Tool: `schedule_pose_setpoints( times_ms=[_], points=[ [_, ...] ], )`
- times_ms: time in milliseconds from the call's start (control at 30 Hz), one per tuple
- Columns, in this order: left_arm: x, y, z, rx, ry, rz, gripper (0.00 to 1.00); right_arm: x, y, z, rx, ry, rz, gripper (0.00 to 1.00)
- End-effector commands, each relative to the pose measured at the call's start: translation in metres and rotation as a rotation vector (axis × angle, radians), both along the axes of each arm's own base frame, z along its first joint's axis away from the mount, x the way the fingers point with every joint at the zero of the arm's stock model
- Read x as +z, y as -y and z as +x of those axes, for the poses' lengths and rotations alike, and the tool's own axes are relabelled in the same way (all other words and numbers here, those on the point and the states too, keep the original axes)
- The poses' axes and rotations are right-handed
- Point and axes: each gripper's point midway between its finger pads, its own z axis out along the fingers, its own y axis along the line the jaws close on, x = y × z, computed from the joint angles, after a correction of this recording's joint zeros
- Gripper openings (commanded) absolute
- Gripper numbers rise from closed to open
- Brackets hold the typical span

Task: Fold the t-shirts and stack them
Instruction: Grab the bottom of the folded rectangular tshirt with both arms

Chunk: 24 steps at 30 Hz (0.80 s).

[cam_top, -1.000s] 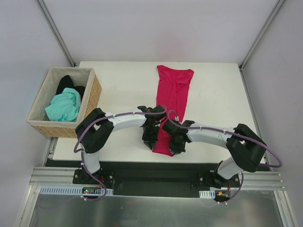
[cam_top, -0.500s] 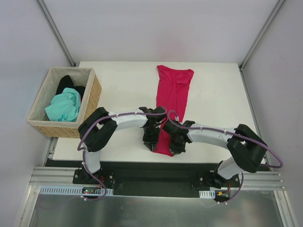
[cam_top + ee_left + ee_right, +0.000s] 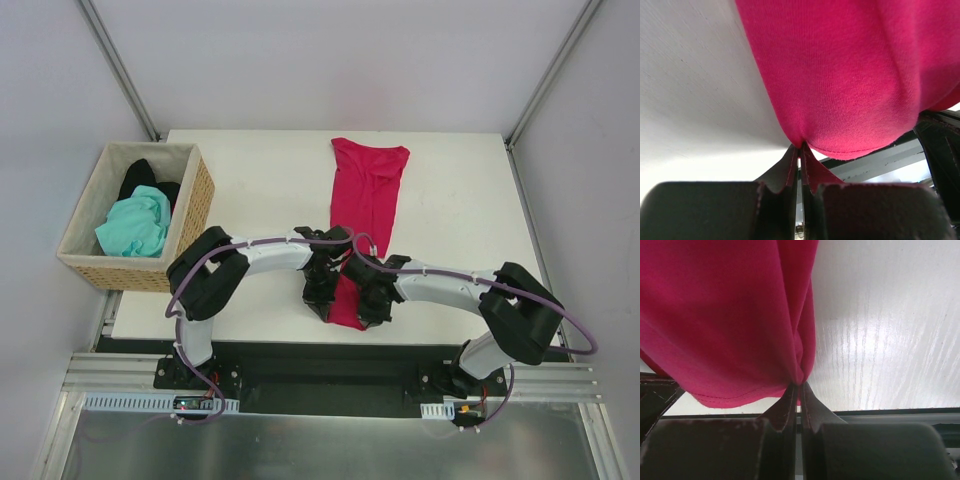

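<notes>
A crimson t-shirt (image 3: 366, 195) lies as a long narrow strip down the middle of the white table (image 3: 260, 190), its near end by the front edge. My left gripper (image 3: 322, 297) is shut on the left corner of that near hem (image 3: 840, 80). My right gripper (image 3: 370, 303) is shut on the right corner (image 3: 730, 315). In both wrist views the cloth bunches into the closed fingertips. A mint-green t-shirt (image 3: 135, 225) and a black t-shirt (image 3: 140, 178) lie crumpled in the basket.
A tan wicker basket (image 3: 198, 205) stands at the table's left edge. Both arms cross low over the front of the table, their grippers close together. The metal frame rail (image 3: 330, 375) runs just below the front edge.
My left gripper has closed on the shirt's near left corner. The near hem still lies low and spread between the two grippers. The right gripper has held its grip.
</notes>
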Motion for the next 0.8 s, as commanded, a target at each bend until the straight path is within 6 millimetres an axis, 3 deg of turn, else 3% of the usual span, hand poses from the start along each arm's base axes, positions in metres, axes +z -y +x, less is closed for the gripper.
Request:
schedule_pose_setpoints(
  times_ms=[0,233,767],
  points=[
    [0.018,0.006,0.012,0.012,0.080,-0.034,0.00,0.003,0.005,0.030,-0.011,0.138,-0.068,0.01],
    [0.044,0.014,0.024,0.023,0.150,-0.085,0.00,0.029,0.004,0.042,0.028,0.230,-0.090,0.01],
    [0.086,0.006,0.032,0.034,0.246,-0.093,0.00,0.082,0.004,0.057,0.024,0.374,-0.090,0.01]
  ],
)
